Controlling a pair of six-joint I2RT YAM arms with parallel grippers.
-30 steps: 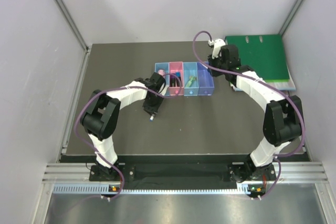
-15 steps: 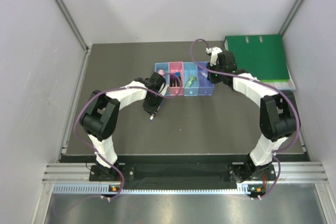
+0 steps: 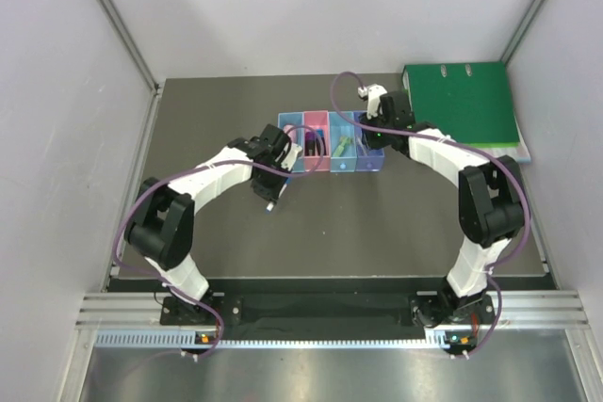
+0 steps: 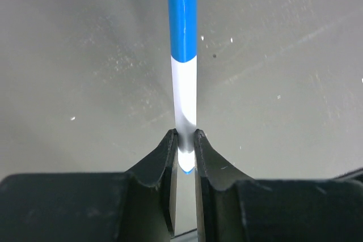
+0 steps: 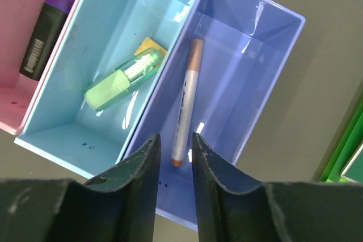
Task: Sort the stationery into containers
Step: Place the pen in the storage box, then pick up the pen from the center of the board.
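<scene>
Both left jaws: clamped on the lower barrel of the thin white pen (image 4: 184, 83), its blue cap pointing to the top of the wrist frame.
Left gripper (image 4: 183, 137): over bare table, just below the left end of the bin row in the overhead frame; probably carrying the pen to a bin.
Reason for that hold: pinched near one end with most of the barrel free, which should suit lowering it lengthwise into a narrow bin, though likely to swing.
Right jaws: narrowly apart, nothing between them.
Right gripper (image 5: 174, 139): hovering above the violet-blue bin (image 5: 266, 55), lower centre of its wrist frame.
Second white pen (image 5: 186, 100): flat on that bin's floor beside the left wall, tan ends; looks let go and sorted.
Light blue bin (image 5: 68, 123): mint green marker (image 5: 122, 80) lying diagonally, tan eraser (image 5: 148, 46) touching its upper end.
Pink bin (image 5: 17, 4): upper left of the frame, black marker (image 5: 42, 43) with a purple end inside.
Fourth bin (image 3: 283, 117): left end of the row; something pink inside, too small to name.
Table (image 3: 377, 223): dark grey, matt, flecked with pale specks.
Green ring binder (image 3: 466, 101): upper right of the overhead frame, no part of the sorting.
Room: pale walls on three sides, metal rail along the bottom edge.
</scene>
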